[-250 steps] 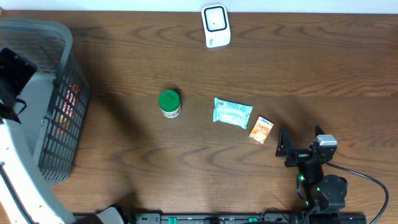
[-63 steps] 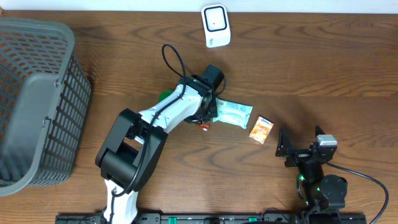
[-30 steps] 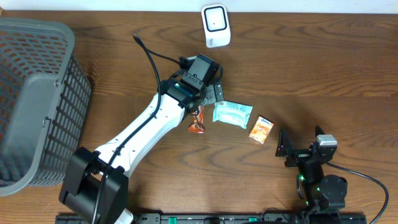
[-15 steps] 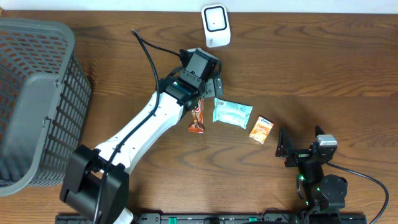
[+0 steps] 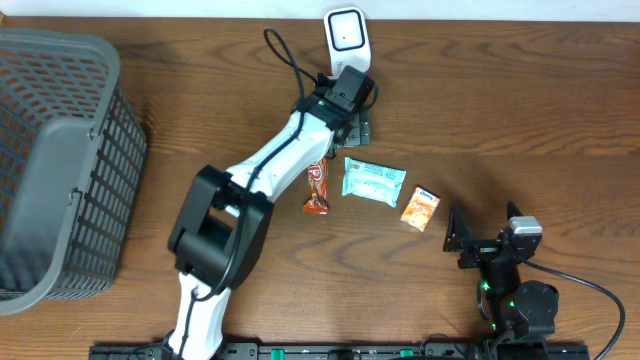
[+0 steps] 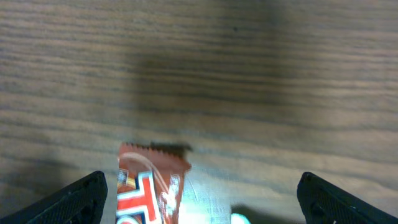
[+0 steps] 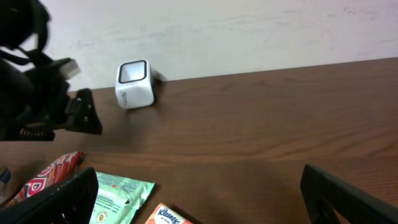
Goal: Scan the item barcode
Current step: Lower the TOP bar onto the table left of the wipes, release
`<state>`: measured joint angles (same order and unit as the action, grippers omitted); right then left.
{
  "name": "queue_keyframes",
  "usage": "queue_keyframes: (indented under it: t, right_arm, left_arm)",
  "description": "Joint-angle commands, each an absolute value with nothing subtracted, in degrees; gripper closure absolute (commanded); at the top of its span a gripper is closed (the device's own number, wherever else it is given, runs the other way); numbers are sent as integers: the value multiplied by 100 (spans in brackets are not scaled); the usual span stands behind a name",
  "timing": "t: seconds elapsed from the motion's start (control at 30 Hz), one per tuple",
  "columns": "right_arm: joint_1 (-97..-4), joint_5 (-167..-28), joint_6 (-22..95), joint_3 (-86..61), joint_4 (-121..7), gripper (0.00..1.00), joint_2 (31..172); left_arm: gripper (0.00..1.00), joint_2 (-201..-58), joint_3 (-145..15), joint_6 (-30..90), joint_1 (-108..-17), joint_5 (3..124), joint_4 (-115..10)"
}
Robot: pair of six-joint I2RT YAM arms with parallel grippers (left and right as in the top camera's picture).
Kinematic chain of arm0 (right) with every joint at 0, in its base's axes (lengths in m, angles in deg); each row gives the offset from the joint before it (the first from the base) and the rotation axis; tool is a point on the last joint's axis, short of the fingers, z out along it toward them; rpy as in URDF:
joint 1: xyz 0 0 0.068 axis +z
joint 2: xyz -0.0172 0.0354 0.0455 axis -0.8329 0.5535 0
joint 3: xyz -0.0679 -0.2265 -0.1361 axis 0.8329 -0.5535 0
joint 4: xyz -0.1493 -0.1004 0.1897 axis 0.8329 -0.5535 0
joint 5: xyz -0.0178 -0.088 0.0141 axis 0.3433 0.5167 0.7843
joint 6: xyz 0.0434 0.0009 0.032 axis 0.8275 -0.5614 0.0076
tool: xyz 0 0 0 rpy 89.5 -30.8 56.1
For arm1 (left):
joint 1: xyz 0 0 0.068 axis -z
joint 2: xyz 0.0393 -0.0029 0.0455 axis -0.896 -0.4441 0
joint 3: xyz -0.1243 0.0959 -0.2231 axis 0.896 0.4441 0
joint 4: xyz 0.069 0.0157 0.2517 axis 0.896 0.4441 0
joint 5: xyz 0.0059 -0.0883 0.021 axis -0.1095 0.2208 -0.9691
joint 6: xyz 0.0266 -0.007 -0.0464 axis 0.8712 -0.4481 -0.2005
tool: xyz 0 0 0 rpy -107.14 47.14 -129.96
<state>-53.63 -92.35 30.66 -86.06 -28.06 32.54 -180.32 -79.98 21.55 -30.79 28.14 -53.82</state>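
A red and orange snack bar (image 5: 317,188) lies flat on the wooden table; its upper end (image 6: 149,190) shows low in the left wrist view, nearer the left finger. My left gripper (image 5: 350,128) hangs open and empty over bare wood between the bar and the white scanner (image 5: 346,40), touching neither. In the left wrist view the left gripper (image 6: 202,202) holds nothing. My right gripper (image 5: 457,240) rests open and empty at the front right. The right wrist view shows the scanner (image 7: 134,84) standing at the far table edge by the wall.
A teal wipes packet (image 5: 373,181) and an orange tissue pack (image 5: 420,209) lie right of the bar. A grey mesh basket (image 5: 60,160) fills the left end of the table. The white left arm (image 5: 270,170) stretches diagonally across the middle.
The left gripper has moved down and to the right toward the scanner, still open. The bar stays lying on the table. The right arm has not moved.
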Motion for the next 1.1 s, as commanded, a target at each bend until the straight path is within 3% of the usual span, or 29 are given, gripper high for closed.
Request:
queue_keyframes:
  t: [0.0,0.57,0.67,0.93,1.07]
  right_arm:
    - [-5330,-9261,2979,-8612,-2825,1,3252]
    - [-5330,-9264,2979,-8612,-2825,1,3252]
    - [-5330,-9261,2979,-8612,-2825,1,3252]
    - [-5330,-9264,2979,-8612,-2828,1,3254]
    - [-5330,-9264,2979,-8612,-2825,1,3254]
  left_arm:
    - [2,-18292,-8319,2158,-3095,2327,-5248]
    - [0,-18642,-8317,1270,-3073,2309,-4822]
    - [7,-18642,-8317,1167,-3071,2311,-4671]
    - [8,-18650,-8317,1038,-3036,2528,-4566]
    - [22,-18711,-8317,1021,-2977,2528,-4562]
